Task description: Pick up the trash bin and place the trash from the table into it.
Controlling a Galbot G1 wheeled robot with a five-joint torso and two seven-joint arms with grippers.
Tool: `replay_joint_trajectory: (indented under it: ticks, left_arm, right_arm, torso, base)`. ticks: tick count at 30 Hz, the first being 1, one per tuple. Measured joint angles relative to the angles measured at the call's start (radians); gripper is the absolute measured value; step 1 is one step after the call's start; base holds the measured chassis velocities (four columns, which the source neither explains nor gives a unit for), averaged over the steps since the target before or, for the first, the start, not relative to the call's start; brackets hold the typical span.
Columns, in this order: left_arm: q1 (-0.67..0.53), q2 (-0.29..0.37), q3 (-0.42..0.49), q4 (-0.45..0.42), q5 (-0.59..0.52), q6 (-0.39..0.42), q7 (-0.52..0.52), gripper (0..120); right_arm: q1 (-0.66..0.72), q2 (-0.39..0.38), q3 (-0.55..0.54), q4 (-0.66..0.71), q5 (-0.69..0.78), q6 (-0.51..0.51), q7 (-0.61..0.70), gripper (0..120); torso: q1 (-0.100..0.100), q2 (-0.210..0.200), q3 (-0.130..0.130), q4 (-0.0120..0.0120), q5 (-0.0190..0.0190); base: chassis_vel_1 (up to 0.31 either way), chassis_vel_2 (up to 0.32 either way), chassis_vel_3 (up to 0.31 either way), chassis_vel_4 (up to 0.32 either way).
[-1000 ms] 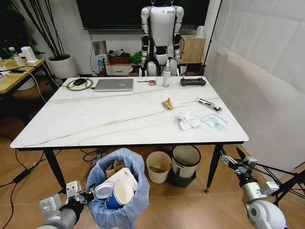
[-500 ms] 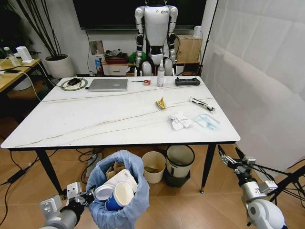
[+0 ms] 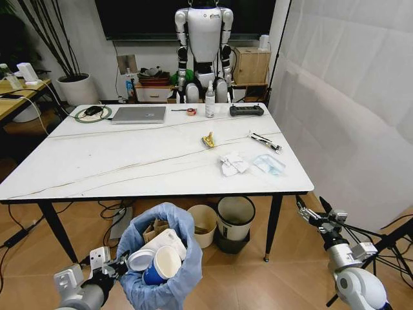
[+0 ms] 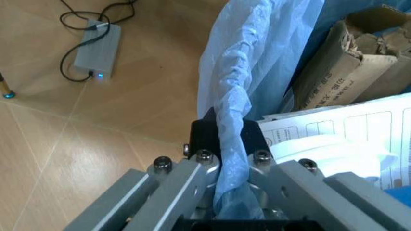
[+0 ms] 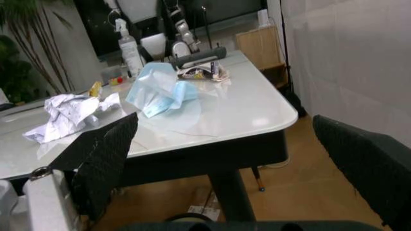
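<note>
Two grippers sit low before the worktop [image 3: 129,161]. The left gripper [image 4: 224,159] pinches only the bin [image 3: 161,258] liner's rim, so the bag could slip or tear. The right gripper [image 3: 314,211] hangs open and empty. Farther off, tissue [image 3: 231,164] and wrappers [image 3: 268,164] remain, light enough to skid.

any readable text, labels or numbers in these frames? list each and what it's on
None can be read.
White printed sheet in the trash bin: ruled boxes and print, too blurred.
Spray bottle on the table: label too small.
Wrapper by the black controller: print blurred.
</note>
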Motion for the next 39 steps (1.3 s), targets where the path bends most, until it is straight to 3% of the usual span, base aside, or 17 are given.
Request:
replay_joint_trajectory:
  ticks: [16,25,33,37,39]
  left_arm:
    - [0.008,0.003,0.001,-0.006,0.010,-0.002,0.007,0]
    - [0.008,0.012,0.003,-0.007,0.008,-0.003,0.007,0]
    - [0.019,0.017,-0.008,-0.013,0.003,-0.003,0.008,0]
    - [0.027,0.014,-0.019,-0.021,0.001,-0.004,0.008,0]
    - [0.030,0.011,-0.023,-0.021,0.000,-0.004,0.008,0]
  right_arm:
    - [-0.024,0.024,0.013,0.040,-0.048,0.023,-0.001,100]
    - [-0.068,-0.019,0.024,0.190,-0.084,0.019,0.036,100]
    - [-0.056,-0.115,-0.024,0.304,-0.146,-0.082,0.174,100]
    - [-0.010,-0.179,-0.087,0.337,-0.174,-0.169,0.373,100]
    - [0.009,-0.198,-0.101,0.339,-0.168,-0.207,0.396,100]
  torso:
    - [0.000,0.000,0.000,0.0000,0.0001]
    - [0.000,0.000,0.000,0.0000,-0.0001]
    - [0.000,0.000,0.000,0.0000,0.0000]
    - [0.000,0.000,0.000,0.0000,0.0001]
    - [0.000,0.000,0.000,0.0000,0.0000]
  base:
    - [0.000,0.000,0.000,0.000]
    - [0.000,0.000,0.000,0.000]
    - [0.000,0.000,0.000,0.000]
    - [0.000,0.000,0.000,0.000]
    - [0.000,0.000,0.000,0.000]
